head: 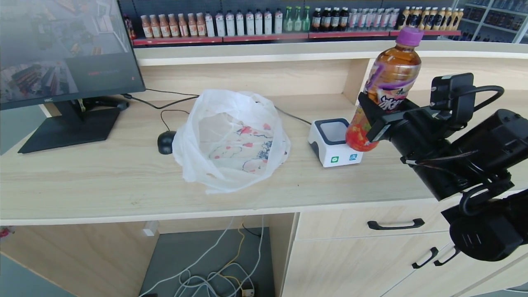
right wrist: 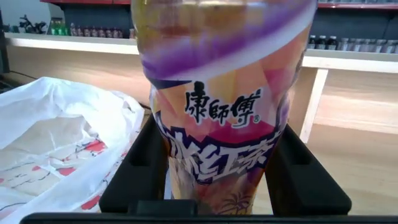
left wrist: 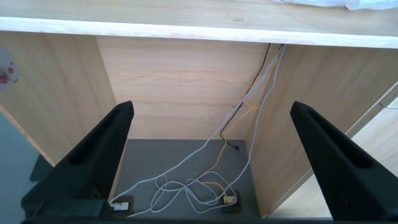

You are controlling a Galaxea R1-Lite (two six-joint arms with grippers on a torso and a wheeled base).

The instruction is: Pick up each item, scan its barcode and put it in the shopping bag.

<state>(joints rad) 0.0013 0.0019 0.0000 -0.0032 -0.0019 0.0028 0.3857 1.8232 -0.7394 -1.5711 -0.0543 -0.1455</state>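
A tea bottle [head: 387,88] with a purple cap and a purple and orange label is held upright in my right gripper [head: 373,117], which is shut on its lower half. The bottle [right wrist: 224,106] hangs just right of the white barcode scanner [head: 333,142], its base level with the scanner's top. A white plastic shopping bag [head: 231,138] lies open in the middle of the counter, left of the scanner; the bag [right wrist: 56,149] also appears behind the bottle in the right wrist view. My left gripper [left wrist: 211,162] is open below the counter edge, its fingers [left wrist: 93,155] wide apart over the floor cables.
A monitor [head: 62,49] on a black stand sits at the counter's back left, with a black mouse [head: 166,141] and its cable beside the bag. Drawers with black handles [head: 396,225] are below the counter on the right. Shelves of bottles [head: 288,20] line the back wall.
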